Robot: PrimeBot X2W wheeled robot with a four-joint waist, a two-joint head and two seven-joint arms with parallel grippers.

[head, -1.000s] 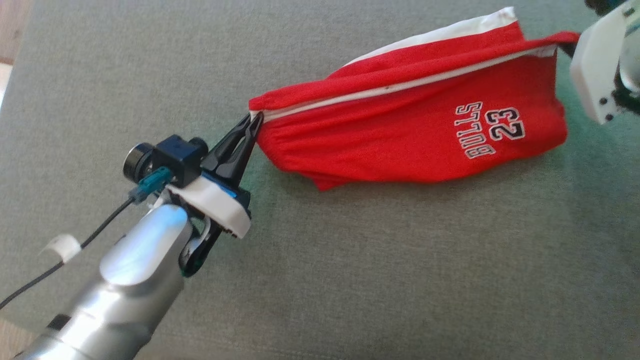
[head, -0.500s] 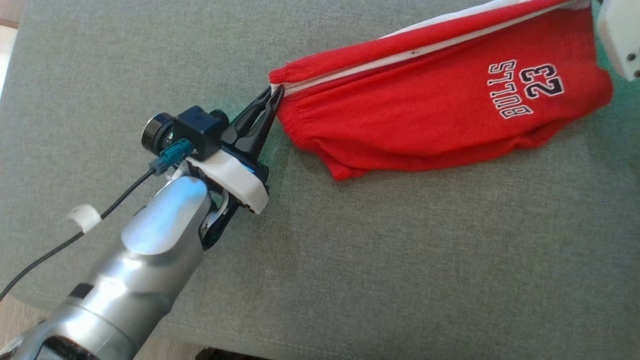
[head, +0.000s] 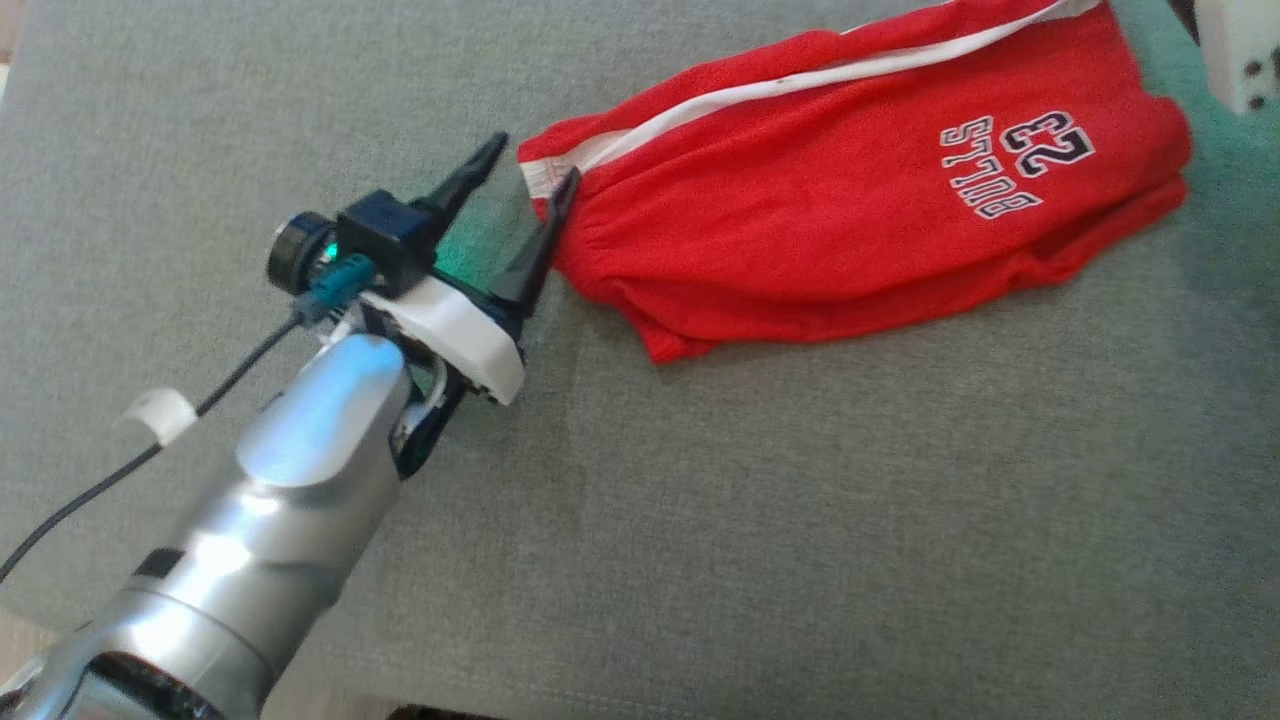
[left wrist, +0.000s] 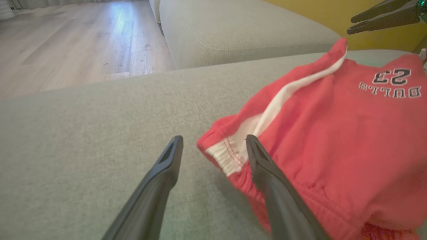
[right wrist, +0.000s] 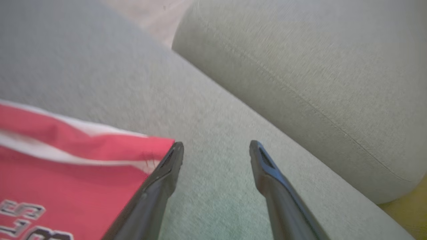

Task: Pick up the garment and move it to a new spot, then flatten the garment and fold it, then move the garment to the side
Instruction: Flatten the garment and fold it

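Red shorts [head: 850, 230]: lie spread on the grey-green sofa seat [head: 700, 520], toward 1 o'clock in the head view, with the elastic waistband end pointing to 9 o'clock and the leg end to 2 o'clock. Carry a white side stripe [head: 760, 90] along the 12 o'clock edge and a "BULLS 23" print [head: 1015, 165], upside down in that view, near the leg end. Wrinkle a little along the 6 o'clock edge.

Left claw [head: 528, 168]: sits at 10 o'clock of the head view, on a silver forearm [head: 270, 500] rising from 7 o'clock. Stands spread wide and pinches nothing. In the left wrist view, has the stripe's end at the waistband corner between its two fingers, the 3 o'clock finger [left wrist: 267, 173] crossing the gathered red edge, the other over bare seat. Cannot tell whether it touches the cloth.

Right claw [right wrist: 216, 145]: stands spread too, and empty. In the right wrist view, has its 9 o'clock finger [right wrist: 160, 180] at the red corner of the leg end, the other over bare upholstery; too blurred to judge contact. Shows its white housing [head: 1240, 45] at the 1 o'clock corner of the head view, just beyond the leg end.

Beyond the seat, in the left wrist view: a second cushion [left wrist: 240, 30] at 12 o'clock, wooden floor [left wrist: 73, 43] at 10 o'clock.
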